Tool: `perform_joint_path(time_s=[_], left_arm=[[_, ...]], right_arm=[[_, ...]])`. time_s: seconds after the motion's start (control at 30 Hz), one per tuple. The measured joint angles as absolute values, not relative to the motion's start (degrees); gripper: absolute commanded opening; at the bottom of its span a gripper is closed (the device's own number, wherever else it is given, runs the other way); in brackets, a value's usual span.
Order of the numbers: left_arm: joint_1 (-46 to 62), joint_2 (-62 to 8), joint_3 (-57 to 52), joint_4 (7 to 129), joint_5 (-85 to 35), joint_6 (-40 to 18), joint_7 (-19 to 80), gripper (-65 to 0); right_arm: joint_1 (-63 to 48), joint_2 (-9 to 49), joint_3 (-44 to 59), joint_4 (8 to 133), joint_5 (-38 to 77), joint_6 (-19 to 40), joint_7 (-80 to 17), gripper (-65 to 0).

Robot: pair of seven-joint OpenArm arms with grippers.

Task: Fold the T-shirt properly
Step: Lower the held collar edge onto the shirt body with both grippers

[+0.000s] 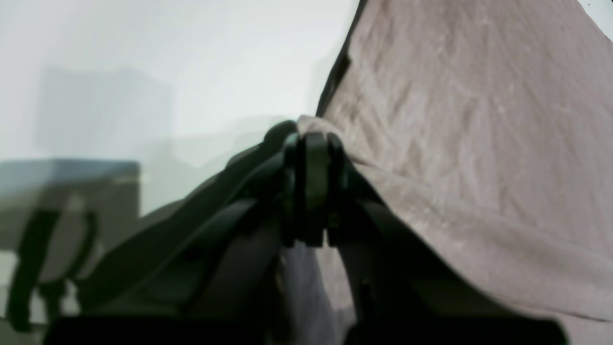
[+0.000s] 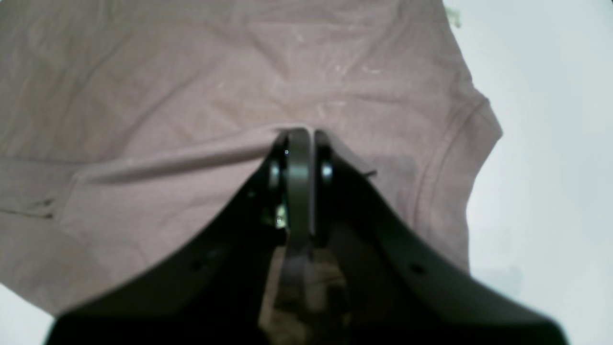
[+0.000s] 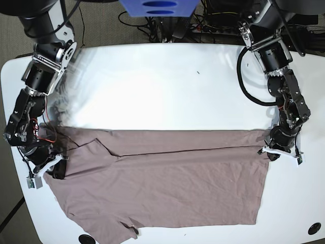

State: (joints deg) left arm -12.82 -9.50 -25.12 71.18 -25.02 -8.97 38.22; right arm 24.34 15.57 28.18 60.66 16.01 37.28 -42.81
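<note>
The dusty mauve T-shirt (image 3: 167, 188) lies flat across the front half of the white table (image 3: 152, 86), with a long fold line running left to right. One short sleeve sticks out at the front left. At the shirt's right edge, my left gripper (image 3: 269, 148) is shut on the fabric; the left wrist view shows the cloth (image 1: 455, 120) pinched between the closed fingertips of this gripper (image 1: 311, 139). My right gripper (image 3: 58, 170) is shut on the shirt's left end. In the right wrist view this gripper (image 2: 299, 134) holds a raised crease of the cloth (image 2: 191, 72) beside a sleeve seam.
A blue object (image 3: 158, 6) and cables (image 3: 213, 25) sit beyond the table's far edge. A small dark speck (image 3: 198, 72) lies on the bare far half of the tabletop. A dark hole (image 3: 315, 228) marks the front right corner.
</note>
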Motion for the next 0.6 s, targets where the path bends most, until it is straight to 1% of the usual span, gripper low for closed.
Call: perform_joint_path(time_s=[0.03, 0.1, 0.23, 0.3, 0.37, 0.43, 0.6], left_arm=[[-13.0, -9.5, -25.0, 71.1, -25.0, -9.0, 38.2, -65.0], [-13.2, -9.5, -24.8, 71.1, -25.1, -9.0, 38.2, -62.9], [-12.6, -9.5, -23.5, 71.5, -24.5, -9.0, 41.2, -45.9], [-12.2, -9.5, -23.0, 71.8, -25.0, -9.1, 40.3, -38.1], [-11.7, -9.5, -22.4, 72.4, -25.1, -9.8, 39.9, -31.4], [-11.5, -9.5, -21.9, 72.6, -25.1, -10.0, 38.9, -26.5], [-11.0, -9.5, -22.5, 73.4, -23.5, -9.7, 38.6, -26.7]], right_arm=[[24.3, 15.5, 28.1, 60.4, 16.1, 37.3, -42.2, -63.2], [24.3, 15.6, 28.1, 60.4, 16.2, 36.9, -41.4, -59.0], [23.8, 15.7, 29.0, 60.6, 16.7, 36.9, -41.3, -45.5], [23.6, 15.9, 29.3, 61.0, 16.4, 36.9, -41.8, -39.2], [23.2, 16.2, 29.5, 61.7, 16.3, 37.8, -42.8, -34.0], [22.8, 16.3, 29.5, 62.3, 16.4, 38.9, -43.6, -28.3], [22.7, 16.1, 29.7, 62.7, 16.7, 39.7, -45.8, -28.5]])
